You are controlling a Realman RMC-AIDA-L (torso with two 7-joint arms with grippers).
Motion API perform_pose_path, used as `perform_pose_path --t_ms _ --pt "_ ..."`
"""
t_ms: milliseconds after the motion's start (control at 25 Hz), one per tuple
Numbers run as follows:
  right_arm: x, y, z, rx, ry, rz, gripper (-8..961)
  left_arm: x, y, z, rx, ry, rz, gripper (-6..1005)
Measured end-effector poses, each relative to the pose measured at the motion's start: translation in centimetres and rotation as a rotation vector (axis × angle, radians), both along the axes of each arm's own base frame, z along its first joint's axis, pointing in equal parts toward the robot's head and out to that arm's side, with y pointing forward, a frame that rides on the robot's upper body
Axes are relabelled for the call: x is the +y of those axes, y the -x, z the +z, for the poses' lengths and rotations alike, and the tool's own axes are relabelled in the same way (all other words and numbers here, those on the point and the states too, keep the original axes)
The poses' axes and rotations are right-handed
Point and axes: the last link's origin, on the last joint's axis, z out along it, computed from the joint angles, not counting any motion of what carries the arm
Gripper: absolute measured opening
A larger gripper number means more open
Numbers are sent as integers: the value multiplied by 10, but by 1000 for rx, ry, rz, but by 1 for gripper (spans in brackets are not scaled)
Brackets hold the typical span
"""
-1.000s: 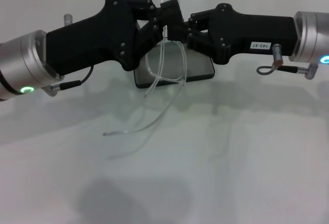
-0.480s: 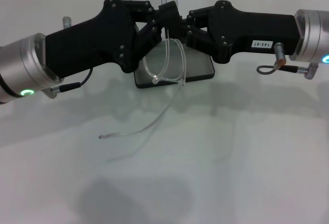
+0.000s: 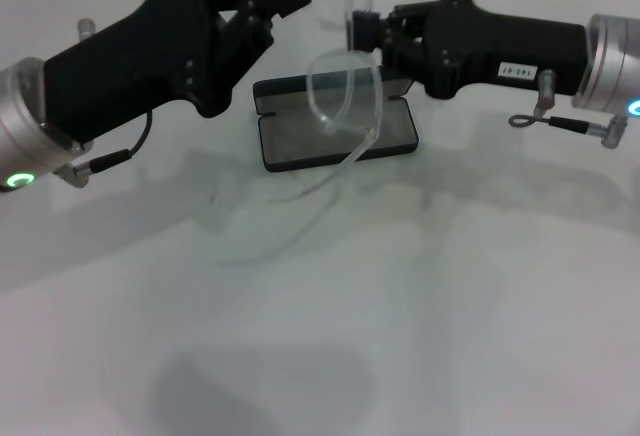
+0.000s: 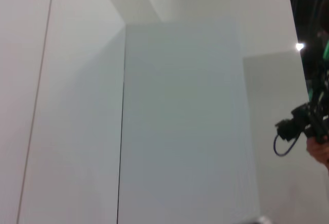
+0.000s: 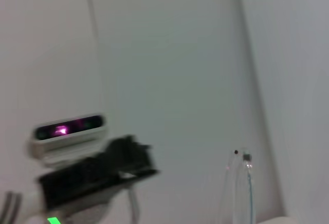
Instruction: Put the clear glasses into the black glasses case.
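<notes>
The clear glasses (image 3: pixel 346 88) hang tilted in the air over the black glasses case (image 3: pixel 392 132), with one thin arm trailing down toward the table on the case's left side. My right gripper (image 3: pixel 363 28) is shut on the middle of the frame. The case lies open on the white table, grey lining up. My left gripper (image 3: pixel 272 4) is up and to the left of the glasses, shut and holding nothing. In the right wrist view a bit of the clear frame (image 5: pixel 241 190) shows, with the left gripper (image 5: pixel 100 175) farther off.
The white table (image 3: pixel 420 316) spreads wide in front of the case. A white wall stands behind it. Both black forearms reach in from the sides above the table's back half.
My left gripper has let go of the glasses and drawn back to the left and up. The right gripper keeps the glasses and has shifted them right, over the case.
</notes>
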Motion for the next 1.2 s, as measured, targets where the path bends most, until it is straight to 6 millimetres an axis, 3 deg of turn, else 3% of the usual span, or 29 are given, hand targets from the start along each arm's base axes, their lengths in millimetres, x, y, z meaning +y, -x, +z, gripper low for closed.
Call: perform_pose_path --t_ms 200,440,720,960,1200 --pt "11 -8 7 50 -70 -107 67 -11 1 2 -51 22 -37 36" --pt "19 -10 24 195 -145 -179 68 -22 -8 -14 -26 97 -120 36" --pt "13 -8 37 317 -180 -150 70 -28 -17 -29 33 136 -212 36" --pt "-3 0 36 360 -117 -48 71 -26 -22 -32 41 142 -227 36" --pt "-11 10 19 318 -48 5 72 -24 -23 -32 39 136 -230 36"
